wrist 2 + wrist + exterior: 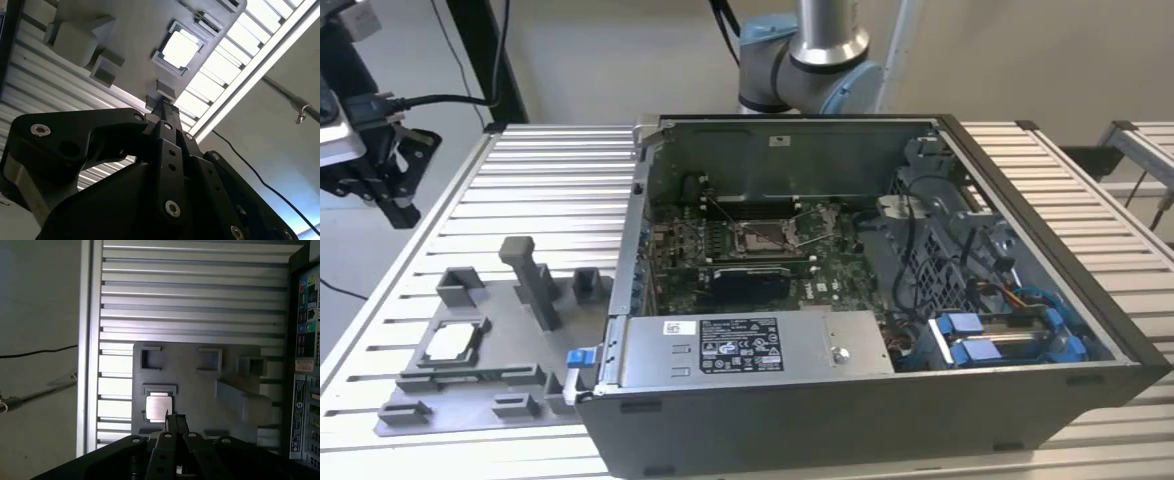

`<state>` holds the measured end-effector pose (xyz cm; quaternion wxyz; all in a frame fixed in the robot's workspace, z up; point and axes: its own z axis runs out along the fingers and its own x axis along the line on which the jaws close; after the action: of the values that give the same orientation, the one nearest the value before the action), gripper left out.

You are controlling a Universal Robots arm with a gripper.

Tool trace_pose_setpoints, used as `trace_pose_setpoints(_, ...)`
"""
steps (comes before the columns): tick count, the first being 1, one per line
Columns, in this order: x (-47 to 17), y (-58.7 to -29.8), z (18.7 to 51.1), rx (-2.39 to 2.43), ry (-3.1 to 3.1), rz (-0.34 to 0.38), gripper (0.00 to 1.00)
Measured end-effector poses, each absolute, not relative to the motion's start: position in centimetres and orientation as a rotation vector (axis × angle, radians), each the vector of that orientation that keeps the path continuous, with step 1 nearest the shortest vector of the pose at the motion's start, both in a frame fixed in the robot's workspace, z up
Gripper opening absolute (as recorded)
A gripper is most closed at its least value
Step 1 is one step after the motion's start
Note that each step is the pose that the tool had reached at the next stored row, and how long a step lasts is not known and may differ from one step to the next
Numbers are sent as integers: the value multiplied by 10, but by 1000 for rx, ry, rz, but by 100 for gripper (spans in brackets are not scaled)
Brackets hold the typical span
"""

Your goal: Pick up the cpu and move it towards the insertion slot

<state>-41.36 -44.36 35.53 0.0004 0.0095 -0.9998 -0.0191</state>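
Where the grey tray (494, 400) lies on the slatted table (520, 200), the cpu (450, 343) sits flat in a square recess, silvery face up. The recess is near the tray edge toward the exterior view's left. Nothing is touching the cpu, and it has not been picked up.

Gripper (394, 200): it hangs over the table edge at the exterior view's left, beyond the tray and well apart from the cpu. In both wrist views the two black fingers (171, 422) stand pressed together to a narrow tip, with no gap visible between them. The gripper (167, 107) grips nothing. The first wrist view has the cpu (159, 406) in its recess just past the tip of the gripper (175, 419), with the tray (200, 385) surface around it. The second wrist view gives the same reading: the cpu (180, 48) lies seated and bright, clear of the fingers (170, 120).

Slot (767, 237): it is on the green board (834, 280) inside the open case (854, 420), which stands just beside the tray on the exterior view's right. A silver frame surrounds the slot. I cannot tell whether its pin field is covered. The slot is well apart from both the cpu and the gripper.

Other items: an upright grey post (534, 285) and several low blocks rise from the tray between the cpu and the case. The arm (807, 60) rises behind the case.
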Motion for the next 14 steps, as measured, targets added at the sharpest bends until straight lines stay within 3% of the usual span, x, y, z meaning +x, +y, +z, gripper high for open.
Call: trace_pose_setpoints(14,-414,-445,355,30,-3140,-60,0)
